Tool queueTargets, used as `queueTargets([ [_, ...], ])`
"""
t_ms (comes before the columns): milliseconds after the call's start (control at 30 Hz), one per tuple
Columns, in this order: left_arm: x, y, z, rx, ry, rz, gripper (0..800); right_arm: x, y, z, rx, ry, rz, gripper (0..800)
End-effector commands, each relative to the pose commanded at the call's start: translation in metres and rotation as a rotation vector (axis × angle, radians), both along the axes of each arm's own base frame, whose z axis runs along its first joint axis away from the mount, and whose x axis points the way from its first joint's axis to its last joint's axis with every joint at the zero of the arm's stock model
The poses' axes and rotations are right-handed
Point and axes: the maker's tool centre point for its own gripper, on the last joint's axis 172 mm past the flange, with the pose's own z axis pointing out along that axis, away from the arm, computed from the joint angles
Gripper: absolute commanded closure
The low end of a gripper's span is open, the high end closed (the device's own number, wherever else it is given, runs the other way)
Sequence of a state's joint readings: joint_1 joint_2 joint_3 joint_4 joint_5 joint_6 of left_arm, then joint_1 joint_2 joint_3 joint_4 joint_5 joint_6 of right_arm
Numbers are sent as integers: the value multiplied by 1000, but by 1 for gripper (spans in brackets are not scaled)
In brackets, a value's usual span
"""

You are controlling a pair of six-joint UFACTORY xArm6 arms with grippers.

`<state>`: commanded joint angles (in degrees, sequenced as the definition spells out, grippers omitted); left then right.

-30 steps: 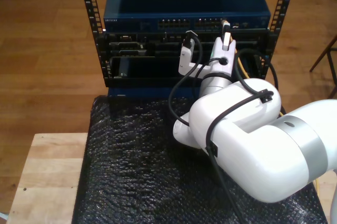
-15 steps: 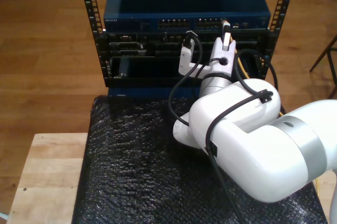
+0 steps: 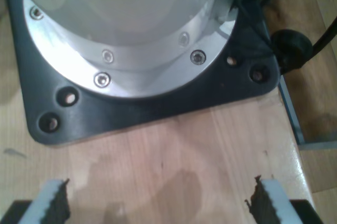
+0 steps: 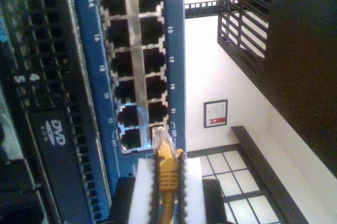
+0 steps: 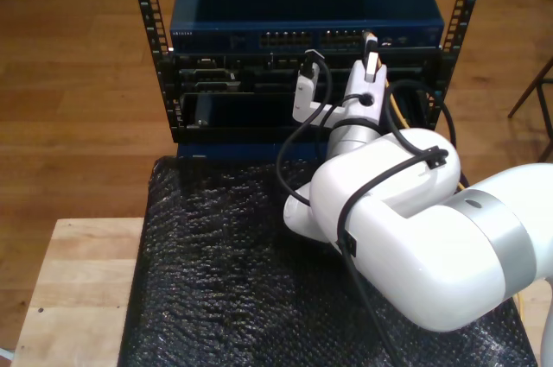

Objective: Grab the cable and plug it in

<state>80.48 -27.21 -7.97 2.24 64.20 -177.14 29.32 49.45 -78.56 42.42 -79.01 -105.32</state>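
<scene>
My second gripper is clenched on the thin yellow-orange network cable, whose small clear plastic plug sits right at the mouth of a port at the end of the blue rack-mounted network switch's silver port block; I cannot tell whether it is seated. In the exterior view that gripper reaches from the big white arm to the switch front. My first gripper hangs released, its two serrated pads wide apart over the pale wooden bench, near a black base plate at the bench's edge.
</scene>
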Motion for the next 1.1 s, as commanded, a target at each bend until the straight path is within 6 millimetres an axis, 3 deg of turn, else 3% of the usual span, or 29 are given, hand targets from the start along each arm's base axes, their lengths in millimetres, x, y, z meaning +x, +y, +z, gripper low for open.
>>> queueTargets([
  [1100, 0, 0, 0, 0, 0, 0, 0, 11, -1, 0, -1, -11, -7, 800],
])
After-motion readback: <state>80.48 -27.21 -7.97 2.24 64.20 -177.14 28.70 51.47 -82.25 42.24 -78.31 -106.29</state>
